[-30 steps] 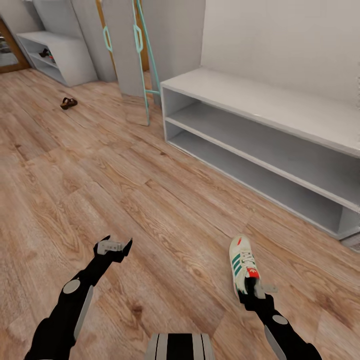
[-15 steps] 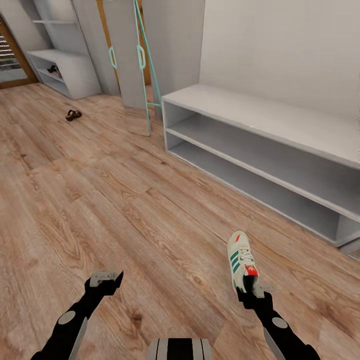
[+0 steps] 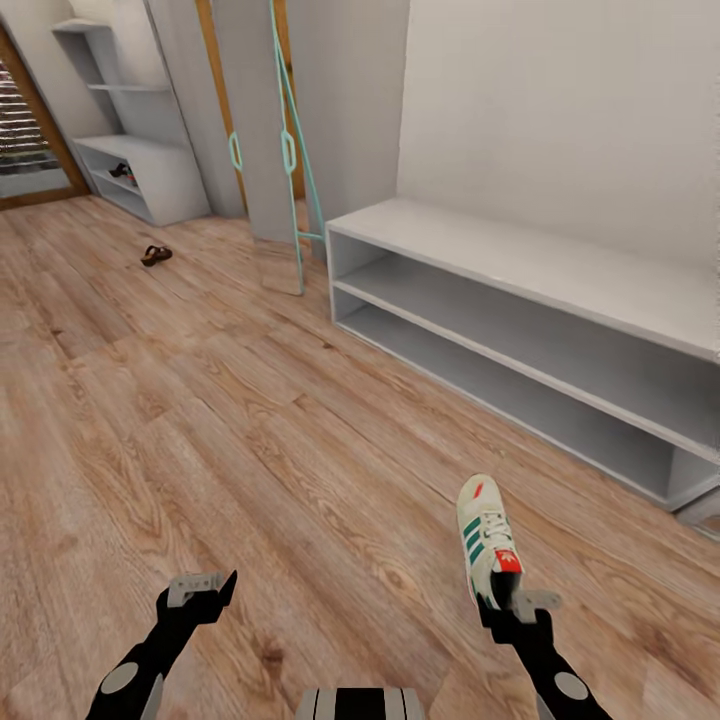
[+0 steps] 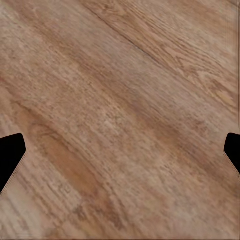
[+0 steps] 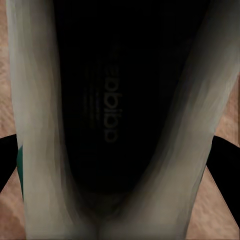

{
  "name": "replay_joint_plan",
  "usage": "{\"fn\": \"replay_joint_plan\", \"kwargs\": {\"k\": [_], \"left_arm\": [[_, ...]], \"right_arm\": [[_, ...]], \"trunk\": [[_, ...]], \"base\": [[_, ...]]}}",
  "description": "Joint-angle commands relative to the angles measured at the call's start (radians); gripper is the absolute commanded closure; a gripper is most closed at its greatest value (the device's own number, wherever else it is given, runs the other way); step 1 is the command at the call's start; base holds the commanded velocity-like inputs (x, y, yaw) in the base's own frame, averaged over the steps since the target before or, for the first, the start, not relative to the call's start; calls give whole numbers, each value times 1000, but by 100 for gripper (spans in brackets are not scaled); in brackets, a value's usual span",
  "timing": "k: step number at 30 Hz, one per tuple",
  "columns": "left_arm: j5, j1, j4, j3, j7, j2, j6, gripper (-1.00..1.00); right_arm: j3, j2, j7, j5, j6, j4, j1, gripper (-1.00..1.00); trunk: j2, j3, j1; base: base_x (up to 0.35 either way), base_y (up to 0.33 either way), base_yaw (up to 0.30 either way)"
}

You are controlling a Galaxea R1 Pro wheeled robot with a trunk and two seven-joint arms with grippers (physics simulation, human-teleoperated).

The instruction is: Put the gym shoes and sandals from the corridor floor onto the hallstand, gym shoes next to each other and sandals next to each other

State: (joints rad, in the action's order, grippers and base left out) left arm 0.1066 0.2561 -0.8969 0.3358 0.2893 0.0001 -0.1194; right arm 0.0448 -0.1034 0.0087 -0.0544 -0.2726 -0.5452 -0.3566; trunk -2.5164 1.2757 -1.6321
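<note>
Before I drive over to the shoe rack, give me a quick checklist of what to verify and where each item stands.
1. Right gripper holding the gym shoe at its heel: ok; the right wrist view looks into the shoe's opening.
2. Shoe lifted off the floor: cannot tell.
3. Left gripper free for another pickup: ok, open over bare floor.
4. Hallstand in sight: ok, far down the corridor.
5. Sandal located: ok, on the floor near the hallstand.
6. Second gym shoe and second sandal located: cannot tell.
</note>
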Motion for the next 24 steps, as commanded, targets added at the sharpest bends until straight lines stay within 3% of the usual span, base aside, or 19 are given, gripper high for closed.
{"fn": "replay_joint_plan", "kwargs": {"k": [1, 8, 10, 17, 24], "left_arm": [[11, 0, 2, 4, 5, -1, -8, -100], [10, -49, 28, 5, -40, -1, -21, -100], [8, -62, 63, 5, -59, -2, -55, -100], [7, -73, 162, 7, -71, -2, -133, -100], [9, -84, 211, 9, -73, -2, -150, -100]], "right_arm": [[4, -1, 1, -6, -6, 1, 6, 100], [4, 1, 1, -6, -29, 0, 45, 100], [4, 1, 1, -6, -38, 0, 59, 100], [4, -1, 1, -6, -52, 3, 107, 100], [3, 0, -2, -8, -115, 16, 134, 100]], "trunk": [[0, -5, 1], [2, -43, 4], [2, -54, 5], [4, -92, 8], [5, -128, 11]], "base": [[0, 0, 0], [0, 0, 0], [0, 0, 0], [0, 0, 0], [0, 0, 0]]}}
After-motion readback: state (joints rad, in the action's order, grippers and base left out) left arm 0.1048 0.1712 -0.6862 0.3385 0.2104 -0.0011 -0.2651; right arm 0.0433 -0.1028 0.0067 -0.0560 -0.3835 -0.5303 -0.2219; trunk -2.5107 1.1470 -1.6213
